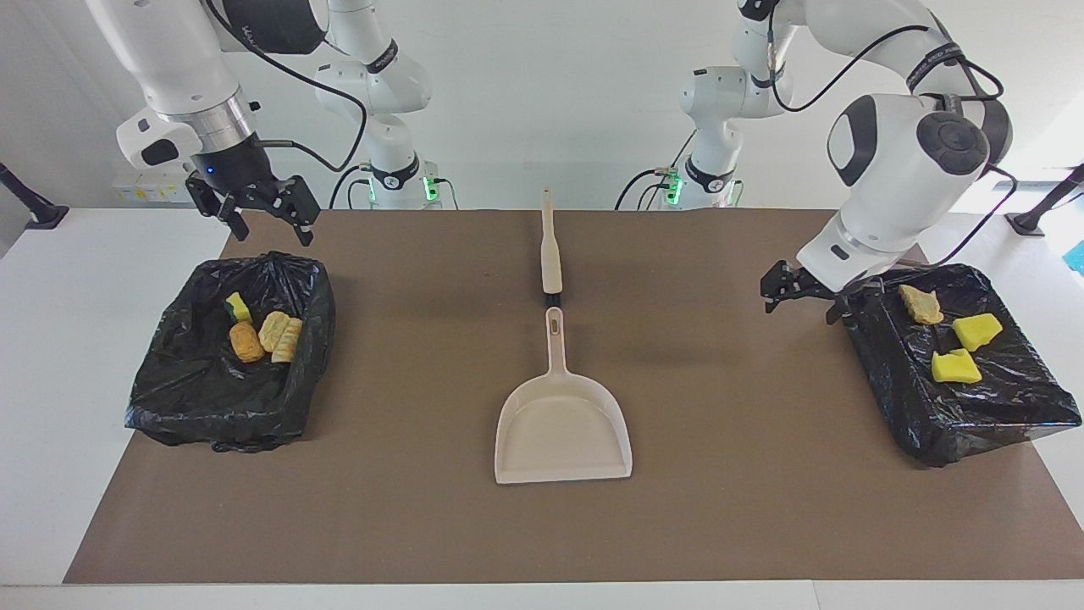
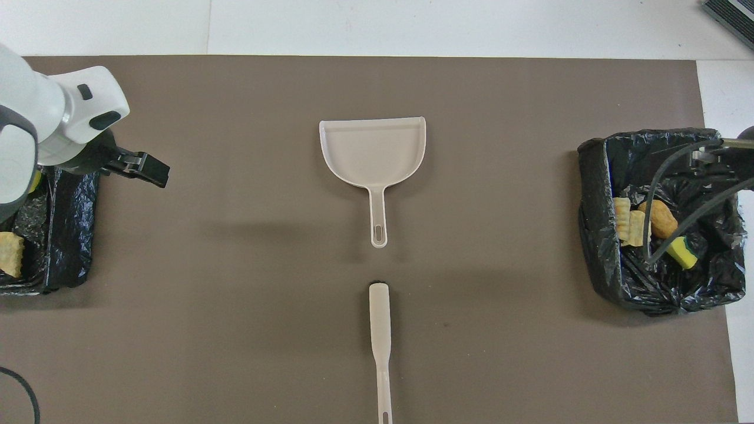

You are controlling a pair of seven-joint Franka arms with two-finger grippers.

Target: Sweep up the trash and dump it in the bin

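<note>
The beige dustpan (image 1: 563, 428) lies mid-mat with nothing in it, handle toward the robots. The beige brush (image 1: 550, 250) lies in line with it, nearer the robots. The bin (image 1: 169, 381), lined with a black bag, stands at the right arm's end and holds trash: a sponge scrap (image 1: 238, 307) and bread chunks (image 1: 279, 332). More trash (image 1: 976, 330) lies on a black-wrapped box (image 1: 974, 411) at the left arm's end. My left gripper (image 1: 801, 307) hangs open and holds nothing, beside that box's edge. My right gripper (image 1: 273, 230) waits open over the bin's nearer rim.
A brown mat (image 1: 423, 525) covers the table between the bin and the box. White table (image 1: 51, 339) shows at both ends. In the overhead view the dustpan (image 2: 372, 147), brush (image 2: 380, 330) and bin (image 2: 595, 235) lie well apart.
</note>
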